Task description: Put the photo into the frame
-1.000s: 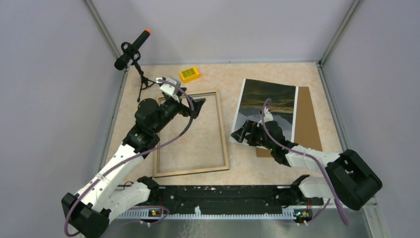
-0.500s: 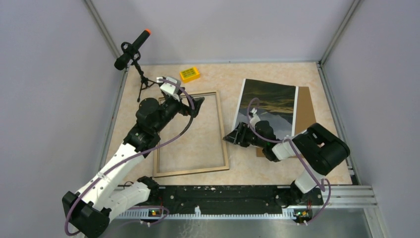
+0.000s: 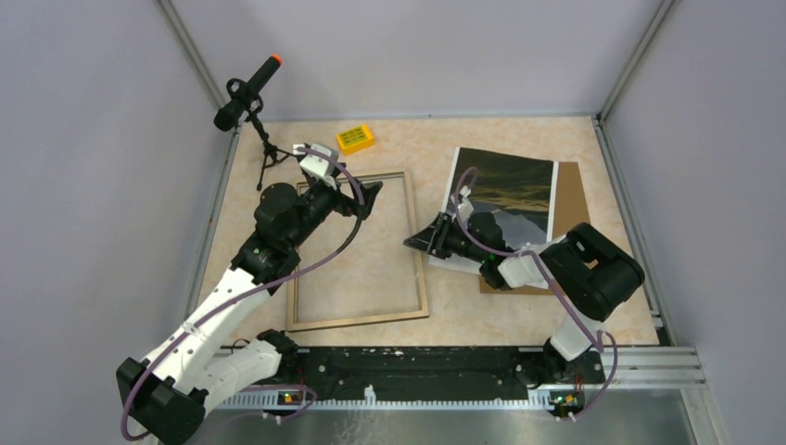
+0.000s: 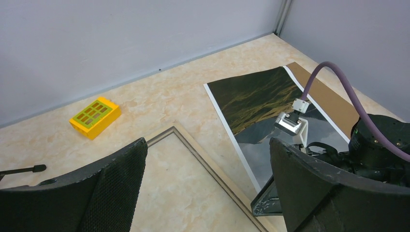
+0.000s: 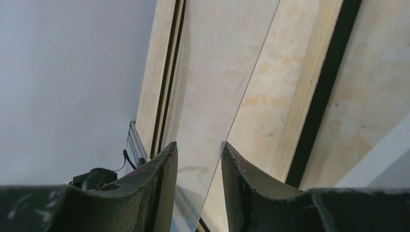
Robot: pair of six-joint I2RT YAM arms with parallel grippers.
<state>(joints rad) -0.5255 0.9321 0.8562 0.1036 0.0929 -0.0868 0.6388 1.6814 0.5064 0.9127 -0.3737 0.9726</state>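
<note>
Left hand (image 3: 369,197) hangs wide apart over the frame (image 3: 420,269). Right hand (image 3: 422,243) sits over the frame's right side, fingers narrowly parted, can't tell if pinching. Photo lies face-up beside the frame.

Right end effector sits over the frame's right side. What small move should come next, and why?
Probably close the right end effector fully on the frame's clear sheet. The wrist view shows a thin sheet edge, seemingly the clear sheet's, running between its fingers with a gap showing, so nothing looks gripped. The frame lies just left of the photo.
</note>
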